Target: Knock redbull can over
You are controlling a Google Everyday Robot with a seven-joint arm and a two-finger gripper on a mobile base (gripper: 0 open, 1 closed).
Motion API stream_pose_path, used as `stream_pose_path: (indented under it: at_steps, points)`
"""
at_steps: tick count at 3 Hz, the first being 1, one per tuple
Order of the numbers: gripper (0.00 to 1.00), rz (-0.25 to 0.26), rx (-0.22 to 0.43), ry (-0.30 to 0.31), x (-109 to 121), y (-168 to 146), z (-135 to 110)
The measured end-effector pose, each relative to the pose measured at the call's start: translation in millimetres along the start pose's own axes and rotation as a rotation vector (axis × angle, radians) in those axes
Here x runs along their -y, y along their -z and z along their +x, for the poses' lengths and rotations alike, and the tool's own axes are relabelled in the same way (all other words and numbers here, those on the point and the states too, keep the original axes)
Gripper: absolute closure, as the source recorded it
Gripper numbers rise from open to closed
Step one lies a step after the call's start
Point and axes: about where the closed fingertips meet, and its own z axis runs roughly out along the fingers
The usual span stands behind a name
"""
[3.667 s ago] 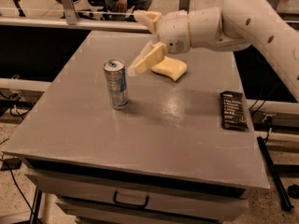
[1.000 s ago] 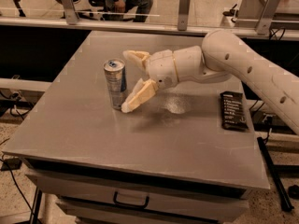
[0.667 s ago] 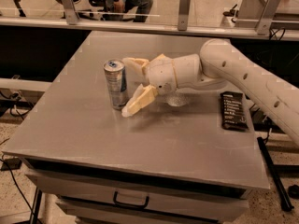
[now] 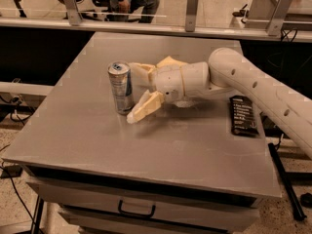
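The redbull can [image 4: 121, 87] is a slim silver-and-blue can with a shiny top. It stands upright on the grey table [image 4: 97, 140], left of centre. My gripper [image 4: 132, 92] reaches in from the right on a white arm and is open. One pale finger [image 4: 145, 106] points down-left just right of the can's base. The other finger [image 4: 141, 72] lies behind the can's upper right side. The can sits at the mouth of the open fingers, close to them; I cannot tell whether they touch it.
A flat black snack-bar wrapper [image 4: 243, 115] lies near the table's right edge. A pale yellow sponge [image 4: 168, 62] shows partly behind the gripper's wrist. A railing with metal posts [image 4: 191, 9] runs behind the table. Drawers [image 4: 136, 209] sit under the front edge.
The gripper has come down from the sponge at the back and moved left toward the can. The can still stands upright in the same spot.
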Motion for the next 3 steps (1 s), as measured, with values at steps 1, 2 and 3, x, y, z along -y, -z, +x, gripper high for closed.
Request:
stream_pose_path:
  at_steps: [1, 2, 3]
  points:
    - [0.12, -0.004, 0.001, 0.001, -0.7, -2.0, -0.6]
    - [0.35, -0.008, 0.002, 0.001, -1.5, -4.3, -1.3]
    - [0.58, -0.013, 0.002, 0.002, -2.4, -6.6, -2.1]
